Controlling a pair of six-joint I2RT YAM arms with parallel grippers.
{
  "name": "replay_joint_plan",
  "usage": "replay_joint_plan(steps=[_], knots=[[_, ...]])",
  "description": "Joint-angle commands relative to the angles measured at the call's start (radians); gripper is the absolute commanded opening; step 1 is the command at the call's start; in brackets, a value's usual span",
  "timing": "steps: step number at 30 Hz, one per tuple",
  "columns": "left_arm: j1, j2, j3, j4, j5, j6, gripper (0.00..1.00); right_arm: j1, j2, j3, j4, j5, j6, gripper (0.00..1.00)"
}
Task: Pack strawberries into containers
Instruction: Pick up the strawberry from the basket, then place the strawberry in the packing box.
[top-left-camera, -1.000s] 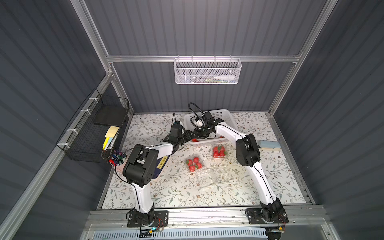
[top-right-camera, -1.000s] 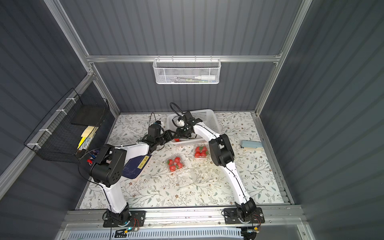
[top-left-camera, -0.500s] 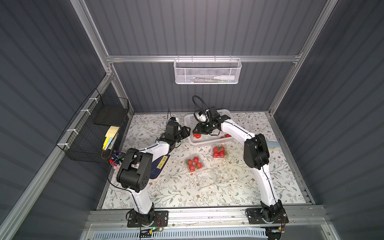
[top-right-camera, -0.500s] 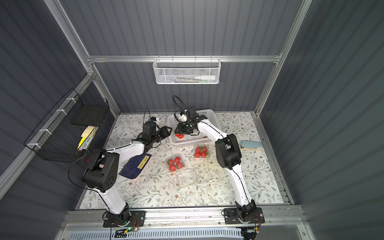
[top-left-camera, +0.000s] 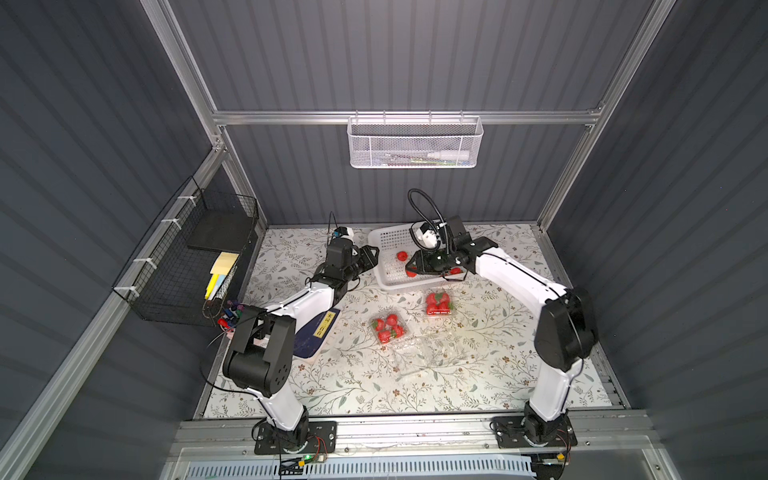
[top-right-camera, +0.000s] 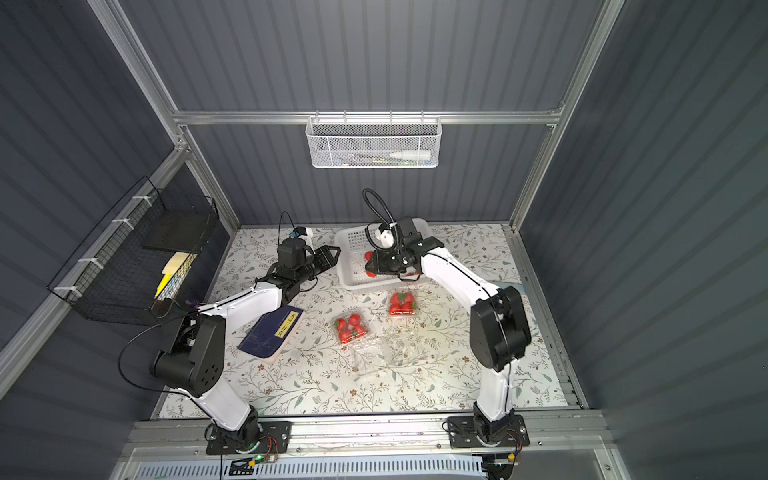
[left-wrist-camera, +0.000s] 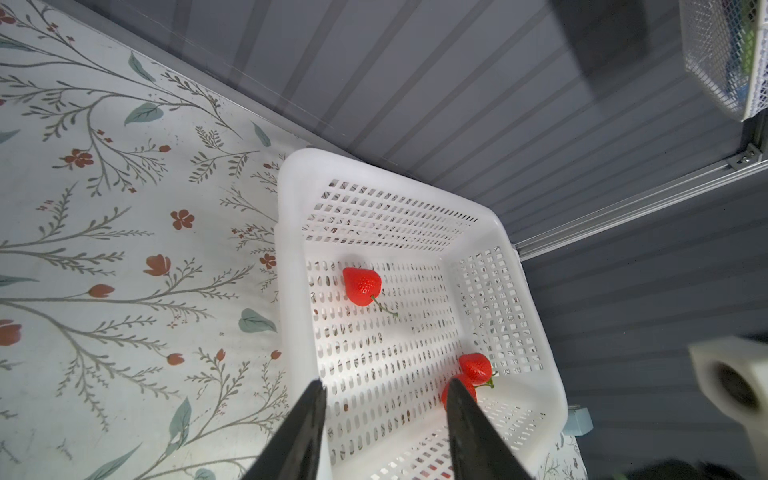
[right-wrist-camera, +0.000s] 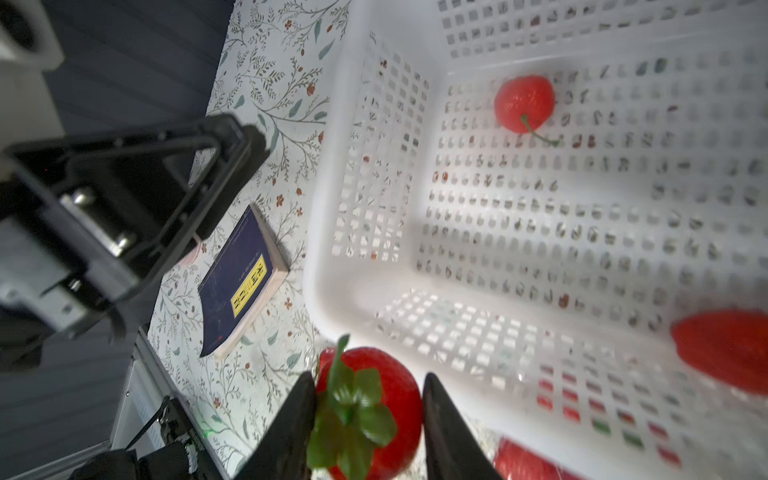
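Our right jaws clench a strawberry (right-wrist-camera: 374, 399) by its sides, above the front part of the white basket (top-left-camera: 399, 286), which sits at the back edge of the worktop (top-left-camera: 353, 386). Our left jaws stand released, holding nothing, at the basket's left rim. More strawberries (left-wrist-camera: 361, 286) lie loose inside the basket. Just in front of it, two containers (top-left-camera: 388, 328) hold strawberries. A third clear container (top-left-camera: 419, 353) lies nearer the front edge.
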Motion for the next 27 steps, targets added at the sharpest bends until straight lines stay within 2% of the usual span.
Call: replay_joint_plan(steps=[1,5,9,14,18,20,23,27], knots=[[0.009,-0.035,0.006,-0.010,0.009,0.027,0.49,0.092,-0.140,-0.153,0.033,0.057,0.022,0.10],[0.009,-0.045,0.009,-0.013,0.014,0.032,0.50,0.233,-0.248,-0.330,0.004,0.167,0.055,0.10],[0.011,-0.059,0.009,-0.031,0.005,0.040,0.52,0.323,-0.285,-0.459,0.007,0.169,0.112,0.10],[0.012,-0.089,-0.005,-0.045,-0.019,0.039,0.53,0.385,-0.264,-0.539,0.012,0.172,0.161,0.12],[0.015,-0.096,-0.012,-0.046,-0.026,0.040,0.55,0.407,-0.231,-0.570,0.024,0.167,0.173,0.23],[0.017,-0.091,-0.012,-0.046,-0.024,0.039,0.58,0.409,-0.224,-0.577,0.032,0.173,0.177,0.34],[0.018,-0.075,-0.012,-0.034,-0.012,0.040,0.69,0.409,-0.228,-0.574,0.033,0.179,0.171,0.50],[0.018,-0.042,-0.004,-0.028,0.005,0.045,0.78,0.406,-0.239,-0.543,0.000,0.217,0.150,0.59]])
